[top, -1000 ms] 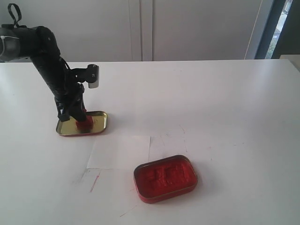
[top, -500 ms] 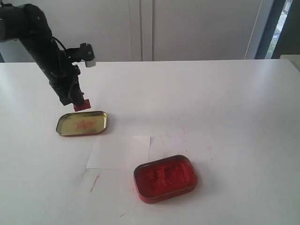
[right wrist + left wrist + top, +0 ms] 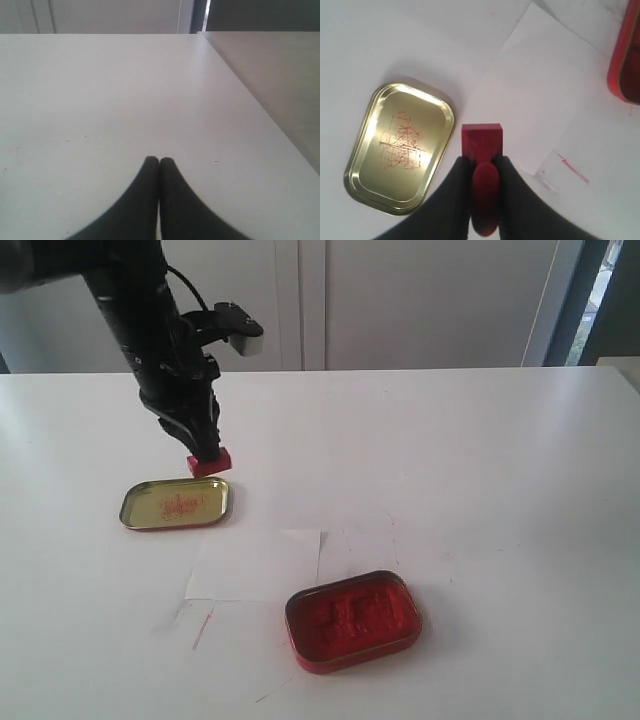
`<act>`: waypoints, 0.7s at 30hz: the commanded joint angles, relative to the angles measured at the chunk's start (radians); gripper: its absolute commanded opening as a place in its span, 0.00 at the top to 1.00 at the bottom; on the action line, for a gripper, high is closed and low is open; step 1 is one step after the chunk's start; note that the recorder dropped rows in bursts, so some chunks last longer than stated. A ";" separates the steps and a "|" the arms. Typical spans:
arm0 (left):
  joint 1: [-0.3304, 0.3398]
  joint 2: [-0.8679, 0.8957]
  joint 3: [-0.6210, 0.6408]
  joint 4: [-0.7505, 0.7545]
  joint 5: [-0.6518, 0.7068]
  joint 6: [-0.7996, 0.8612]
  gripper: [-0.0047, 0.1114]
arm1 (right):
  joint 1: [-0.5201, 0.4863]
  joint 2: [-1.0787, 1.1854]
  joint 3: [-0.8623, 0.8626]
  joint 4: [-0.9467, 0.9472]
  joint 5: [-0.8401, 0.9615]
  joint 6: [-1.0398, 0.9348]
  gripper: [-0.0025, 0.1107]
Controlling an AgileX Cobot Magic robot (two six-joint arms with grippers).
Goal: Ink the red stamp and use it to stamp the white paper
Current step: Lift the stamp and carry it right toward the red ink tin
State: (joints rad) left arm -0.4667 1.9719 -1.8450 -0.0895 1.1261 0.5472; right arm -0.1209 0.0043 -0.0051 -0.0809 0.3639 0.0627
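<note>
Now that the left tool [image 3: 205, 448], clamped on the red stamp [image 3: 210, 462], has risen off the gold lid [image 3: 175, 504], inking at the red tin [image 3: 352, 618] seems next.

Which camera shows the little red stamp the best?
The left wrist view: the red stamp is close up, base and knob clear, in the left claw. The exterior view shows only its small base under the claw. The right wrist view misses it.

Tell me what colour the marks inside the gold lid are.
Red scratchy marks; clearest in the left wrist view.
</note>
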 commanded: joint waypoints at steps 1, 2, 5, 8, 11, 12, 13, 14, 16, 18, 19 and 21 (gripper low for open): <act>-0.046 -0.035 0.000 -0.008 0.095 -0.056 0.96 | 0.002 -0.004 0.005 0.002 -0.015 0.002 0.98; -0.051 -0.037 0.003 -0.008 0.095 -0.058 0.96 | 0.002 -0.004 0.005 0.002 -0.015 0.002 0.98; -0.093 -0.077 0.063 -0.006 0.083 -0.084 0.96 | 0.002 -0.004 0.005 0.002 -0.015 0.002 0.98; -0.129 -0.119 0.140 -0.006 0.024 -0.096 0.96 | 0.002 -0.004 0.005 0.002 -0.015 0.002 0.98; -0.163 -0.155 0.197 -0.006 -0.019 -0.108 0.96 | 0.002 -0.004 0.005 0.002 -0.015 0.002 0.98; -0.173 -0.163 0.211 -0.006 -0.031 -0.110 0.96 | 0.002 -0.004 0.005 0.002 -0.015 0.002 0.98; -0.187 -0.171 0.222 -0.003 -0.046 -0.115 0.96 | 0.002 -0.004 0.005 0.002 -0.015 0.002 0.98; -0.197 -0.178 0.230 -0.003 -0.059 -0.125 0.96 | 0.002 -0.004 0.005 0.002 -0.015 0.002 0.98; -0.219 -0.180 0.240 -0.001 -0.075 -0.134 0.96 | 0.002 -0.004 0.005 0.002 -0.015 0.002 0.98; -0.235 -0.180 0.240 0.002 -0.078 -0.153 0.96 | 0.002 -0.004 0.005 0.002 -0.015 0.002 0.98; -0.247 -0.178 0.240 0.002 -0.085 -0.168 0.96 | 0.002 -0.004 0.005 0.002 -0.015 0.002 0.98; -0.261 -0.178 0.240 0.002 -0.092 -0.181 0.96 | 0.002 -0.004 0.005 0.002 -0.015 0.002 0.98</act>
State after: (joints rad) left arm -0.7059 1.8071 -1.6120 -0.0833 1.0371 0.3967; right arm -0.1209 0.0043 -0.0051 -0.0809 0.3639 0.0627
